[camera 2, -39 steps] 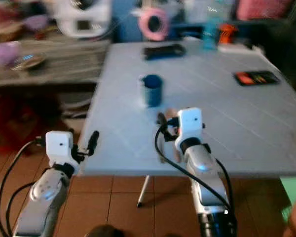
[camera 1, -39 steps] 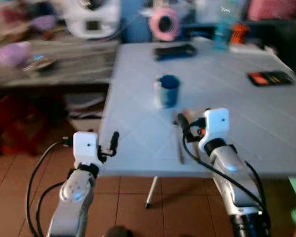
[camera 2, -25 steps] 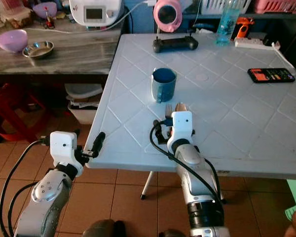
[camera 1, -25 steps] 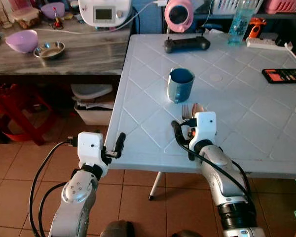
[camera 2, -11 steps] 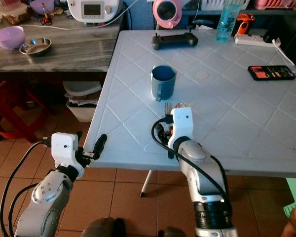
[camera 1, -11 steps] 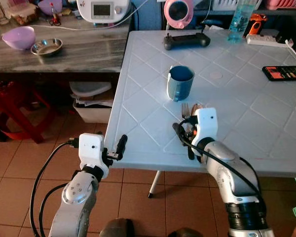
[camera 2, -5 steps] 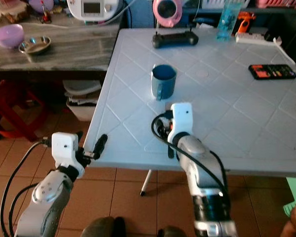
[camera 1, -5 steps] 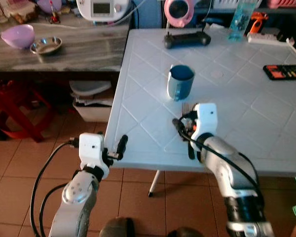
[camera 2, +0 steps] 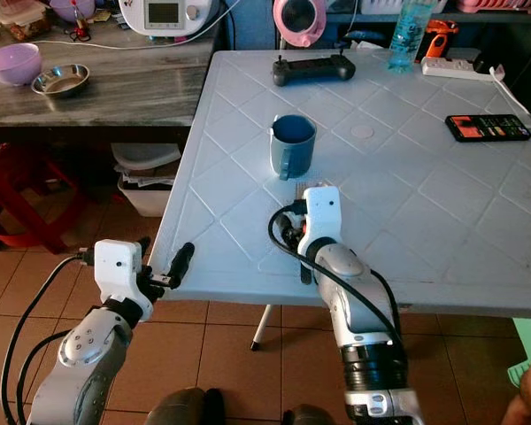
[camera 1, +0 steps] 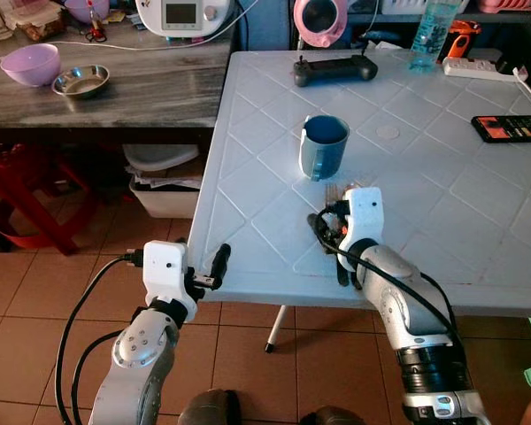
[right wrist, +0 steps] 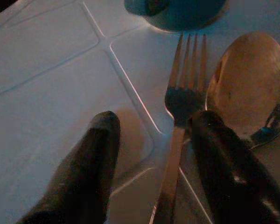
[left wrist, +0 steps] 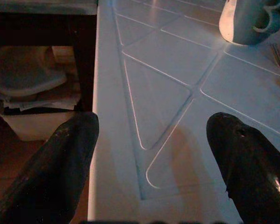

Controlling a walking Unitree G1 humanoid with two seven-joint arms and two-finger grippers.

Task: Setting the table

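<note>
Your right gripper [right wrist: 151,154] rests low on the white table [camera 1: 478,230], just in front of the blue mug [camera 1: 323,146]; its fingers [right wrist: 91,158] are spread, with the fork [right wrist: 182,116] lying between them, close against one finger; you can see the spoon [right wrist: 245,84] just beside the fork, its bowl near the mug's base; both pieces lie flat on the table, tines and bowl pointing toward the mug. Your left gripper [left wrist: 154,158] sits at the table's near left edge, fingers [left wrist: 60,163] spread wide and holding nothing; one finger hangs past the edge, the other over the tabletop. Farther back on the table you have a black controller [camera 1: 334,69], a phone [camera 1: 511,127] and a bottle [camera 1: 427,34]; a purple bowl [camera 1: 29,65] and a metal bowl [camera 1: 80,81] stand on the counter to the left.
</note>
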